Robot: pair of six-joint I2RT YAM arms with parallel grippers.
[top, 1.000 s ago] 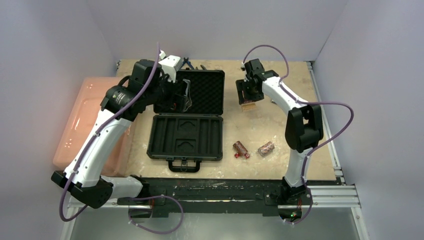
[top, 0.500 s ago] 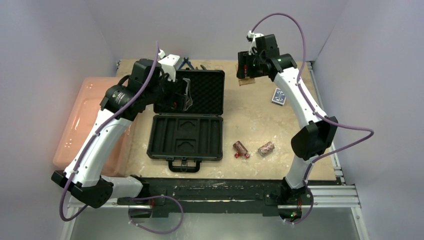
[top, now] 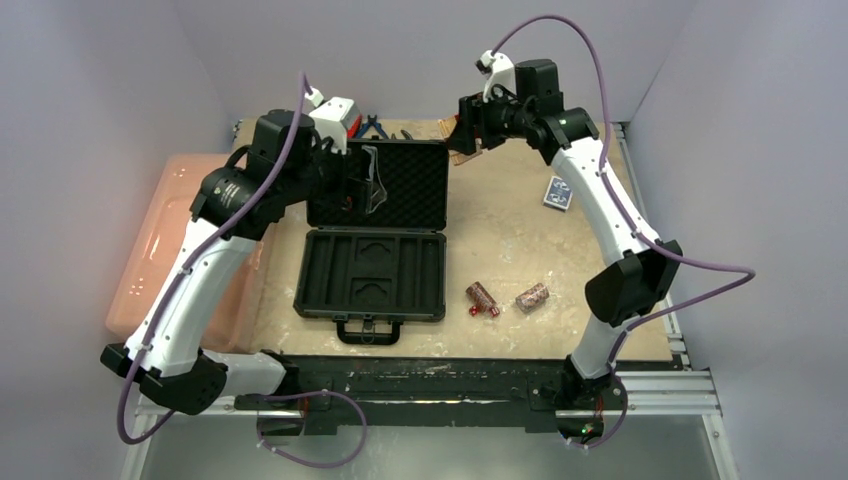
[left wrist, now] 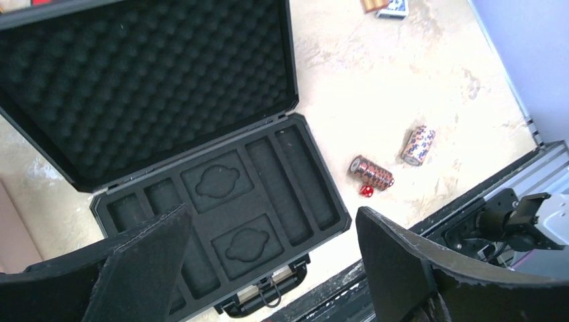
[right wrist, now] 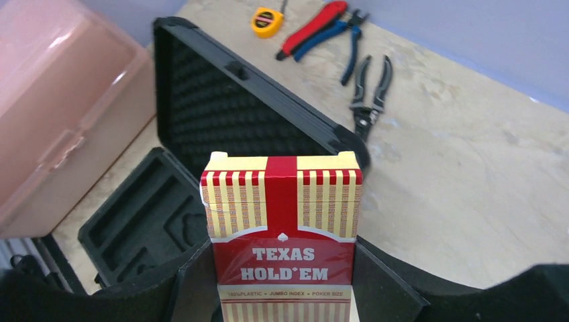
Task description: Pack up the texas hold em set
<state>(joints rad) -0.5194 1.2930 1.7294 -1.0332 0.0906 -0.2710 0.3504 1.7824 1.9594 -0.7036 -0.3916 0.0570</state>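
Observation:
The black case lies open mid-table, foam lid back, handle toward me; it also shows in the left wrist view and the right wrist view. My right gripper is shut on the red card deck and holds it in the air past the lid's far right corner. The blue deck lies at the right. Two chip rolls and a red die lie right of the case. My left gripper is open and empty, high over the case.
A pink translucent bin stands left of the case. Pliers, a red and blue tool and a yellow tape measure lie behind the lid at the table's back edge.
My right gripper has lifted the red deck and carried it up and left, from right of the lid to its far right corner. The left arm rose slightly.

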